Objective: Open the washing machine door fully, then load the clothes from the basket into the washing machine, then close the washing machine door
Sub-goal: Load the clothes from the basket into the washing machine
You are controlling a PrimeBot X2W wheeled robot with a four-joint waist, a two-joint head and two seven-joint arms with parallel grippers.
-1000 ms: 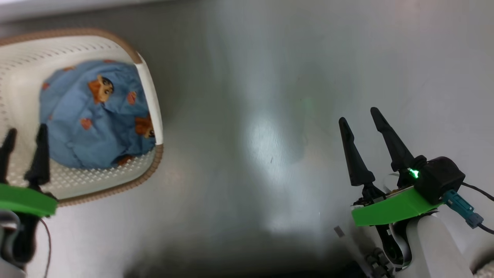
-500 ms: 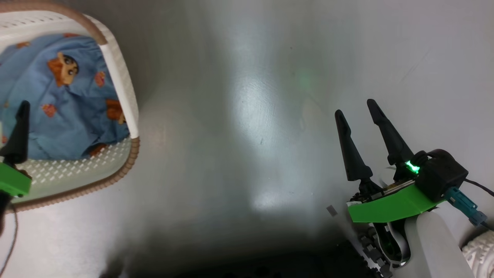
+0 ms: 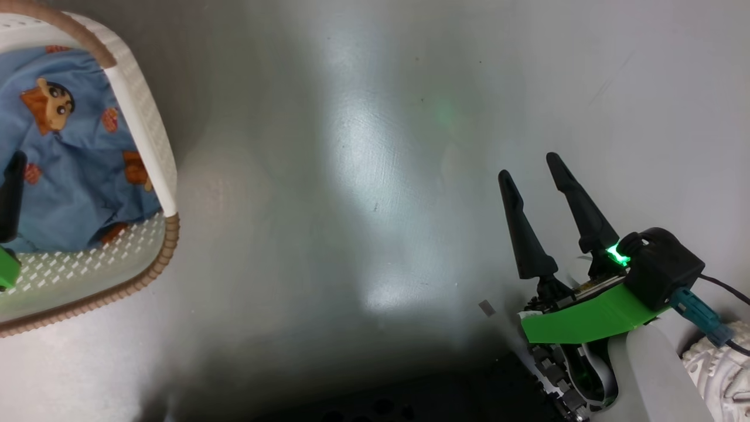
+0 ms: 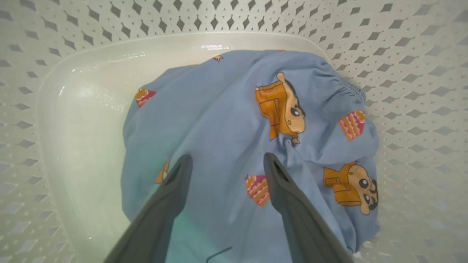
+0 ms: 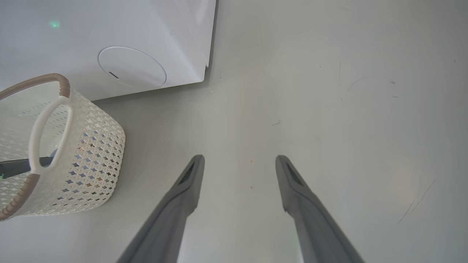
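Hovering: left pincer (image 4: pixel 226 157) spread wide over clothes (image 4: pixel 226 106) | right pincer (image 3: pixel 528 165) spread, empty

— What sort of place is this?

— A laundry spot. A white washing machine (image 5: pixel 73 29) with a round lower flap (image 5: pixel 131 67) stands on a smooth, bare grey floor (image 5: pixel 329 109).

— Anything else pointing that way?

— Near the machine sits a cream perforated basket (image 5: pixel 91 153), and in it lie blue clothes (image 4: pixel 226 120) with cartoon prints.

— A home or a test room?

— I cannot tell. The floor has a few faint scratches, nothing more.
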